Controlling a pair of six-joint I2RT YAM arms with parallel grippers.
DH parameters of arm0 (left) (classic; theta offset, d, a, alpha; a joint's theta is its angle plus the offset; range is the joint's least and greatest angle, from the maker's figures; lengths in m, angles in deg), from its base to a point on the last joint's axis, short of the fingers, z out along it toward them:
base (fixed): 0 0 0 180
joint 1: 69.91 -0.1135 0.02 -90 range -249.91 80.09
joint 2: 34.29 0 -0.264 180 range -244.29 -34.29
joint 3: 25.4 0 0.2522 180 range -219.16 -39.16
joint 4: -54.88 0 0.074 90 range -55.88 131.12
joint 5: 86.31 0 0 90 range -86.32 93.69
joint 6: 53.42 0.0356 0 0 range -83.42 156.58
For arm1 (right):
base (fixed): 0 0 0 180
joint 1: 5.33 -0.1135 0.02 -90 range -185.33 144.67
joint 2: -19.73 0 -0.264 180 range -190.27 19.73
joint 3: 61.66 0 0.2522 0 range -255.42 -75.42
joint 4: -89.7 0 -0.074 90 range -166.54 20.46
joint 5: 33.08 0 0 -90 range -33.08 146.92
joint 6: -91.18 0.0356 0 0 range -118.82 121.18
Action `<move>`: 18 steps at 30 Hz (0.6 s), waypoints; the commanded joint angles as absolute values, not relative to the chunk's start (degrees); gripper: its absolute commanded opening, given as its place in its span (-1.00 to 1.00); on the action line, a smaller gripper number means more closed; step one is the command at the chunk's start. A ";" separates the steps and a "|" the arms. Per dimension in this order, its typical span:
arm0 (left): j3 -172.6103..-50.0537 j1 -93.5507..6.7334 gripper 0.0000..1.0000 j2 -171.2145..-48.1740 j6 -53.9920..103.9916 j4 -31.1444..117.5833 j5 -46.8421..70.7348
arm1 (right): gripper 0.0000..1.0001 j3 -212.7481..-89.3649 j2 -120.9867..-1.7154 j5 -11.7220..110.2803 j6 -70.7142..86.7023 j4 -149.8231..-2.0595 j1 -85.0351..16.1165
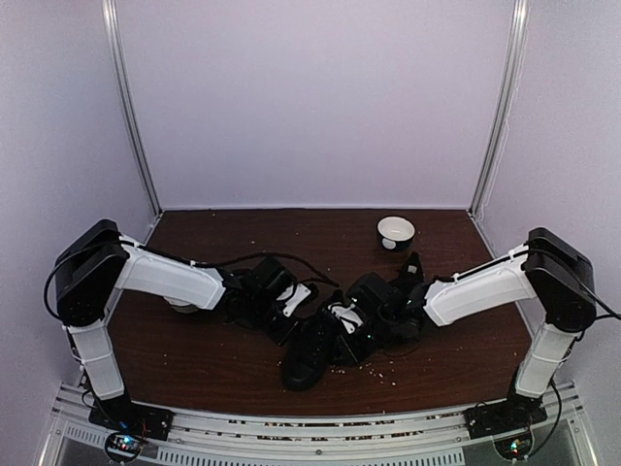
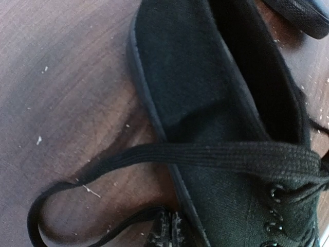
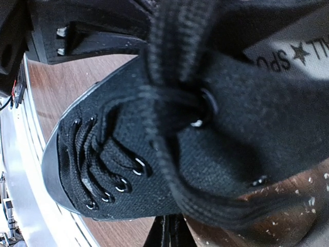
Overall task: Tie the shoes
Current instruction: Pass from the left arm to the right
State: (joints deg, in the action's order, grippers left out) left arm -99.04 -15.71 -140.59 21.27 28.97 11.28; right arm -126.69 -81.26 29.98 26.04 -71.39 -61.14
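1. A black canvas low-top sneaker (image 3: 169,170) fills the view, its glossy rubber toe cap pointing left.
2. A broad flat black lace (image 3: 172,46) drops from the top edge past a metal eyelet (image 3: 208,100), then curves right along the sneaker's lower side.
3. The right gripper (image 3: 167,234) sits bottom centre, fingertips pressed together.
4. The brown wooden table (image 3: 67,85) carries pale crumbs at lower right.
5. A silver metal rail (image 3: 20,170) borders the left.

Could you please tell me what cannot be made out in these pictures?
Top view: the shoes merge with the arms' ends into one dark mass.
Left wrist: the left gripper is cut off by the bottom edge; whether it holds the lace is unclear.
Right wrist: the strand nearest the lens is blurred.
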 commanded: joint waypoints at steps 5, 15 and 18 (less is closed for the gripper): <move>-97.64 -13.04 -1.00 -134.79 21.64 30.23 20.04 | -1.00 -125.20 -75.89 34.29 25.46 -72.39 -59.25; -98.93 -15.15 -1.00 -120.35 26.20 21.51 5.48 | -1.00 -121.43 -63.67 35.72 17.00 -54.74 -57.13; -100.73 -15.15 -1.00 -115.59 29.36 19.13 3.80 | -1.00 -121.38 -59.91 34.63 13.87 -48.44 -57.11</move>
State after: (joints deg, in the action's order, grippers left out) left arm -97.86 -14.86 -120.90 24.37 22.55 8.29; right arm -122.54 -63.99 34.86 19.46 -59.50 -56.99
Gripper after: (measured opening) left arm 0.005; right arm 0.003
